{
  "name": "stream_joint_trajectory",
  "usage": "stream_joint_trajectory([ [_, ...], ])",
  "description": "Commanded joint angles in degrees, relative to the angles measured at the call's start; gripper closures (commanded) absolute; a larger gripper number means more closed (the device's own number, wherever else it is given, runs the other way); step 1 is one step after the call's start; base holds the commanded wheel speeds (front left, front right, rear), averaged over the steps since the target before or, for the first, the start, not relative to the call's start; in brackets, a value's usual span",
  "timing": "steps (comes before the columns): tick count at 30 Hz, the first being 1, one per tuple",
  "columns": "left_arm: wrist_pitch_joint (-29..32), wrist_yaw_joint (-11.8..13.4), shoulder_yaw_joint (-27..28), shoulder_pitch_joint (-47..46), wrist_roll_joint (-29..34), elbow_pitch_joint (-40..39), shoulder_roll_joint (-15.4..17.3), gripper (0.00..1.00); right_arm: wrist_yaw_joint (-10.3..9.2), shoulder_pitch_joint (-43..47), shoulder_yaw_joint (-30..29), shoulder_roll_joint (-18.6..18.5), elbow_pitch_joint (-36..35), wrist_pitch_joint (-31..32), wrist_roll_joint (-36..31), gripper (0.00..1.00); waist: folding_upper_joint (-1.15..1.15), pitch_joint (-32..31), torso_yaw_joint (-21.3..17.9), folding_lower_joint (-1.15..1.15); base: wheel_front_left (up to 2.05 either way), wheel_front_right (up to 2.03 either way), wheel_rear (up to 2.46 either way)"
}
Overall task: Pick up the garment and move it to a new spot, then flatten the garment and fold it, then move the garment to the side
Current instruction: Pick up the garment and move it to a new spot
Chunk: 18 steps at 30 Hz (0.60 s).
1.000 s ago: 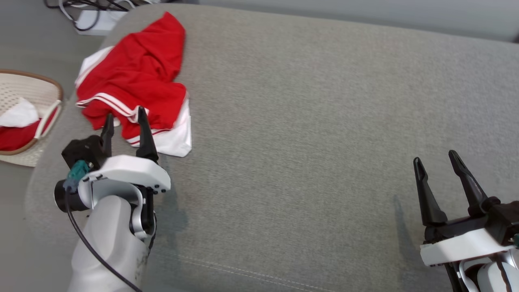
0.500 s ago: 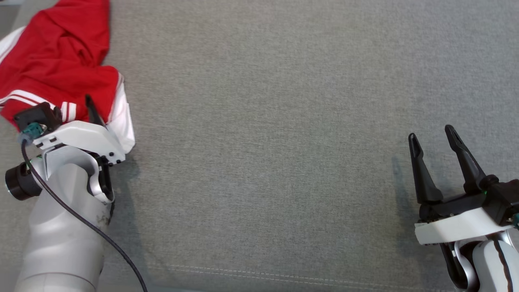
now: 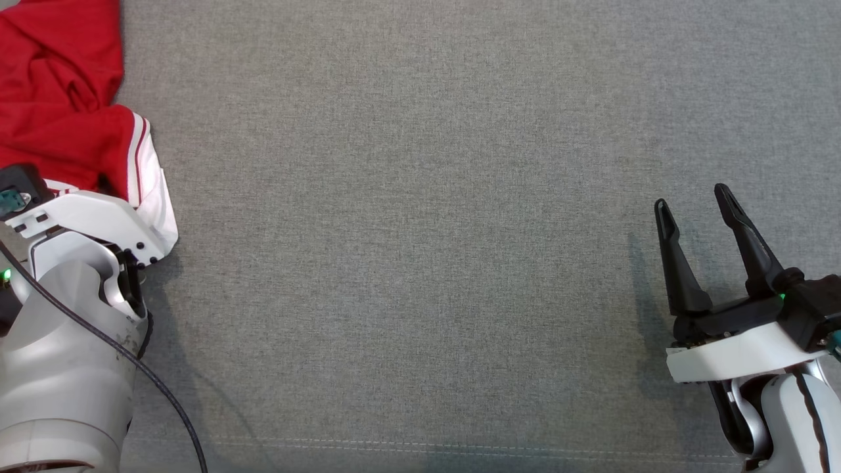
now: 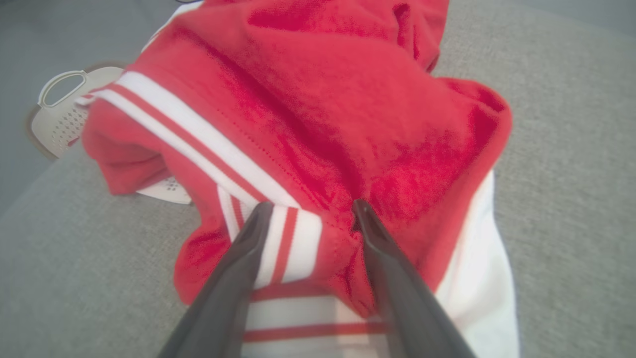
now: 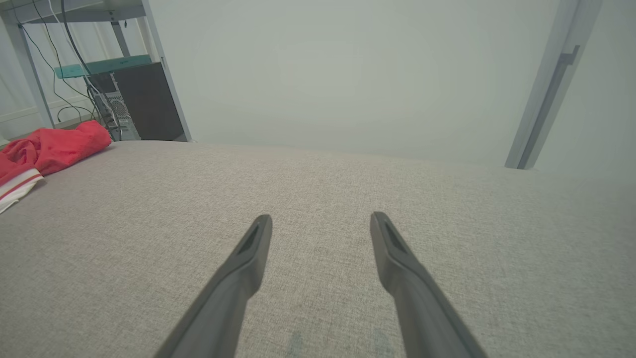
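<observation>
The garment (image 3: 59, 112) is a crumpled red piece with white panels and red-and-white stripes, lying at the upper left of the grey cushion (image 3: 420, 230). In the left wrist view my left gripper (image 4: 310, 211) is open, its two dark fingers pressed into the garment (image 4: 323, 99) with a striped fold between them. From the head, the left wrist housing (image 3: 85, 220) covers those fingers at the garment's near edge. My right gripper (image 3: 692, 199) stands open at the lower right with nothing between its fingers, far from the cloth. The right wrist view has that gripper (image 5: 321, 220) above bare cushion, the garment (image 5: 49, 146) far left.
A pale perforated basket (image 4: 64, 114) sits on the floor beyond the cushion's left edge. A stitched seam (image 3: 460, 448) runs along the cushion's near edge. A shelf frame with cables and a dark box (image 5: 139, 99) stands behind the cushion, a door frame (image 5: 551, 84) to the right.
The head camera has swung, so the garment now sits at the view's left edge. My left gripper has come down onto the garment, its fingers now hidden under the wrist. The right gripper stays open.
</observation>
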Motion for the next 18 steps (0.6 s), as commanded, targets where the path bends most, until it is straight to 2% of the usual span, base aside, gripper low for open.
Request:
stream_joint_trajectory([
  [1, -0.1, -0.4, 0.9, -0.6, -0.3, 0.2, 2.9, 1.0, 0.22, -0.3, 1.0, -0.5, -1.4, -0.6, 0.5, 0.0, 0.0, -0.2, 0.0, 0.0, 0.0, 0.0, 0.0],
  [13, -6.0, -4.7, 0.9, 1.5, -1.4, -1.1, 2.9, 1.0, 0.22, 0.8, 1.2, 0.5, -0.7, -0.6, 0.8, 0.0, 0.0, -3.9, -0.2, 0.0, 0.0, 0.0, 0.0],
  [16, -6.6, -5.9, 0.7, 2.2, -1.0, -4.7, 3.0, 1.0, 0.22, 1.2, 1.1, 0.7, -0.6, -0.6, 0.9, 0.0, 0.0, -5.2, -0.1, 0.0, 0.0, 0.0, 0.0],
  [18, -6.7, -6.2, 1.0, 3.3, -0.3, -9.8, 3.2, 1.0, 0.22, 1.5, 1.0, 1.0, -0.5, -0.6, 1.0, 0.0, 0.0, -6.0, -0.1, 0.0, 0.0, 0.0, 0.0],
])
